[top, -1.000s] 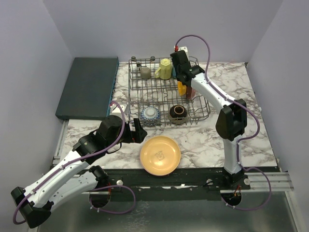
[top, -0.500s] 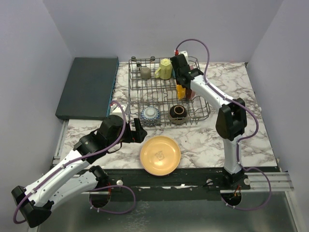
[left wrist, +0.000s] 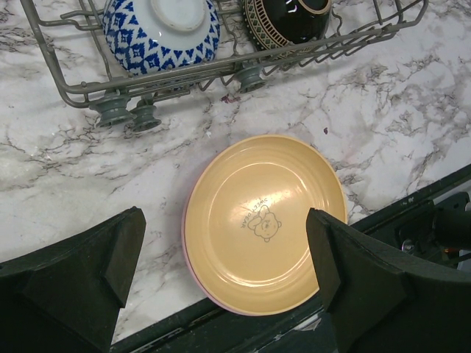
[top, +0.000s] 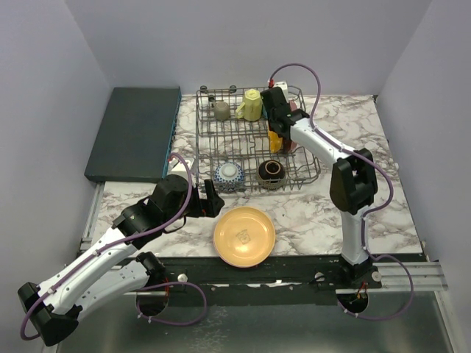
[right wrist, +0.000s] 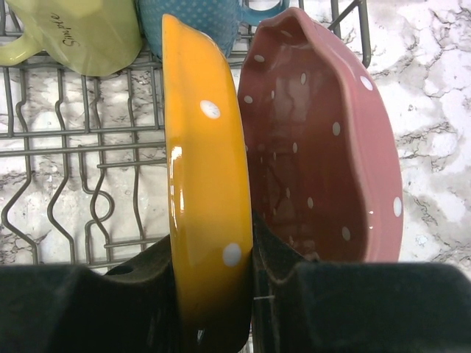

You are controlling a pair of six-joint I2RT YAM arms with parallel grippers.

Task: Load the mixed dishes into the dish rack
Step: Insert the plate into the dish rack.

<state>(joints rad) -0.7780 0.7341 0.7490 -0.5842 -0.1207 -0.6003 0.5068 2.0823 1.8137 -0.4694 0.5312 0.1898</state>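
Right gripper [right wrist: 213,312]: clenched on the lower rim of the orange dotted plate [right wrist: 206,184], one finger against each face.
Orange dotted plate: upright on edge inside the dish rack [right wrist: 73,147], rim sunk between the jaws, the rest standing clear of the fingertips.
Pink dotted plate [right wrist: 324,162]: also on edge, just right of the orange one, hollow side turned to it; outside the grip.
Mugs beyond: yellow mug [right wrist: 81,33] and blue mug [right wrist: 234,18] at the far end of the rack.
Left gripper [left wrist: 224,246]: spread wide, grasping nothing, hanging over the marble table [left wrist: 59,184].
Tan plate [left wrist: 265,220]: flat on the table, face up, framed between the two open fingers in the wrist view, touching neither.
Rack's near edge: round feet on the marble just past the tan plate; blue bowl [left wrist: 158,29] and brown bowl [left wrist: 283,22] behind the wire.
Overhead: olive-grey mug [top: 221,110] in the rack's far left corner; dark teal slab [top: 136,132] left of the rack.
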